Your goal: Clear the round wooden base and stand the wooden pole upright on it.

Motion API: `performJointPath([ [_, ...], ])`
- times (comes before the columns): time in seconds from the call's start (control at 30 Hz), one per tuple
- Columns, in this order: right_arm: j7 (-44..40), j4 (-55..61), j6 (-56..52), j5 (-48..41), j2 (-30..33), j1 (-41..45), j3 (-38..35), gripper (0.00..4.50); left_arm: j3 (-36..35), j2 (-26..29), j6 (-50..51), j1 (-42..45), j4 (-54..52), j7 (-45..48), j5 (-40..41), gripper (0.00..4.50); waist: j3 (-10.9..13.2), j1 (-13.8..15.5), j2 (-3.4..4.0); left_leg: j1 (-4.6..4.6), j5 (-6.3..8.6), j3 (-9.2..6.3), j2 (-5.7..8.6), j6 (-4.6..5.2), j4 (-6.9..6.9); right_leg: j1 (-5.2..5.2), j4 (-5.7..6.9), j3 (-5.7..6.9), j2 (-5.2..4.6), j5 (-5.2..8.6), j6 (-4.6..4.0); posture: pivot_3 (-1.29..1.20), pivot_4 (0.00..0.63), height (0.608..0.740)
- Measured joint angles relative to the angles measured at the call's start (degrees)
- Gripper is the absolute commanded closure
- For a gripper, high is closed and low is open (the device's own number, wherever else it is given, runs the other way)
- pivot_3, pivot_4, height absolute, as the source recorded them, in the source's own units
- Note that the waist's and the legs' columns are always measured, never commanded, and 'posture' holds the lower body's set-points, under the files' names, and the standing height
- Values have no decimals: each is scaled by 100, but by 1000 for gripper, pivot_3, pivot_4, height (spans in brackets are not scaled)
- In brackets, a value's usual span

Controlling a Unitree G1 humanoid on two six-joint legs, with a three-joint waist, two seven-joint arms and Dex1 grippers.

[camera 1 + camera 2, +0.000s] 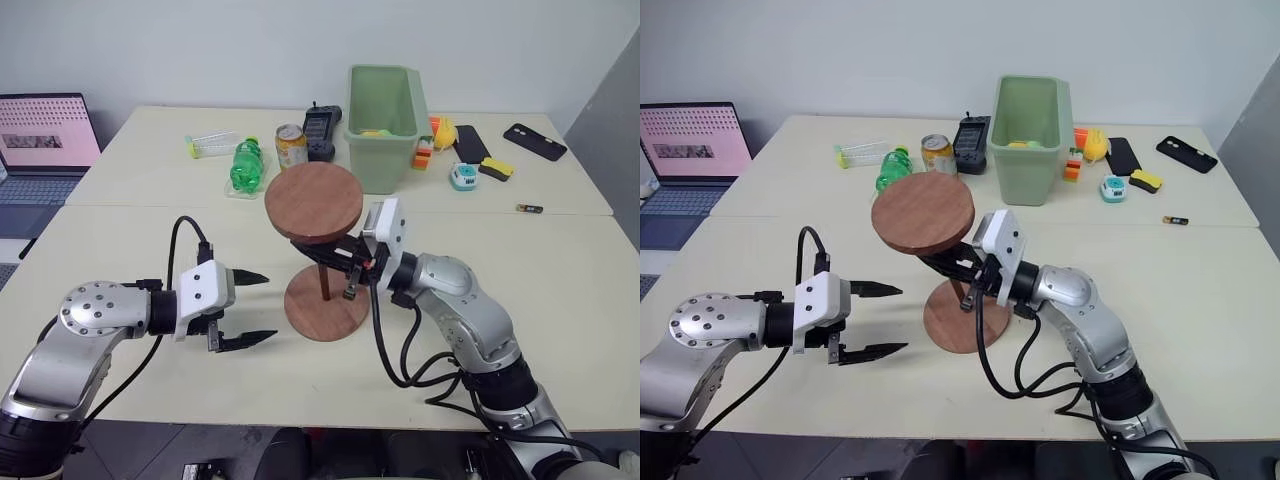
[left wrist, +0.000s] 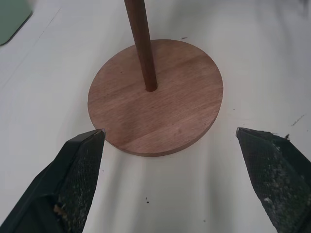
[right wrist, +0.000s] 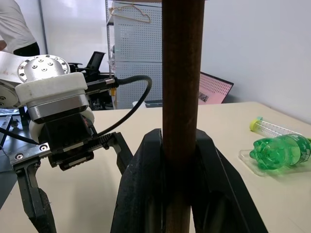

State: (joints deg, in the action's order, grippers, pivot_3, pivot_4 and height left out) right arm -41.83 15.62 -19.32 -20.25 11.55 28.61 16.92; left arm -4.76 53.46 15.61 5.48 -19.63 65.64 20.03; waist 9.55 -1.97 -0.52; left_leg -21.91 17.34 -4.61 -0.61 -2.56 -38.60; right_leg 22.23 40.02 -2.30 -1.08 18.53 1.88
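Nearest the head camera, the left pincer [image 1: 258,308] hovers low over the worktop [image 1: 120,225] with its two black fingers spread wide and nothing between them, pointing at the round wooden base [image 1: 327,308] just beside it. That one base lies flat on the pale worktop, and the wooden pole [image 1: 325,283] stands upright on it, its lower end at the centre hole, as the left wrist view shows, and its fixed disc at the top. One right pincer [image 1: 345,262] is clamped tight around the rod partway up, just under the top disc; the right wrist view shows the rod pinched between its two dark fingers [image 3: 146,194]. Farther back on the worktop stand one green bin [image 1: 383,122], one green plastic bottle [image 1: 244,165] lying on its side, one clear tube [image 1: 213,144] with a green cap, one drink can [image 1: 291,146] and one black handset [image 1: 322,130]. To the right of the bin lie two black phones [image 1: 472,143], [image 1: 535,141], a small teal round item [image 1: 463,177] and a few yellow and orange bits too small to make out. One open laptop [image 1: 42,150] sits at the far left, on a separate surface.
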Motion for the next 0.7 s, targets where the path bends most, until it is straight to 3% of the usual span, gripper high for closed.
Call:
performJointPath([
  [0.33,216,-277,-2,161,-97,171,117,4242,2,-27,21,46,4,-4,15,0,-6,5,-2,23,0,-2,0,0,1,-21,1,1,0,0,0,0,150,740],
  [0.5,240,-451,67,162,-76,161,133,4242,1,-34,25,44,18,-11,18,0,-18,12,-6,119,0,8,7,0,51,-105,-25,-5,0,1,0,0,150,740],
  [0.7,188,-456,264,162,51,43,220,4242,-1,-42,28,28,19,-26,22,0,-44,15,-10,121,0,7,6,0,52,-107,-28,-5,0,2,0,0,150,740],
])
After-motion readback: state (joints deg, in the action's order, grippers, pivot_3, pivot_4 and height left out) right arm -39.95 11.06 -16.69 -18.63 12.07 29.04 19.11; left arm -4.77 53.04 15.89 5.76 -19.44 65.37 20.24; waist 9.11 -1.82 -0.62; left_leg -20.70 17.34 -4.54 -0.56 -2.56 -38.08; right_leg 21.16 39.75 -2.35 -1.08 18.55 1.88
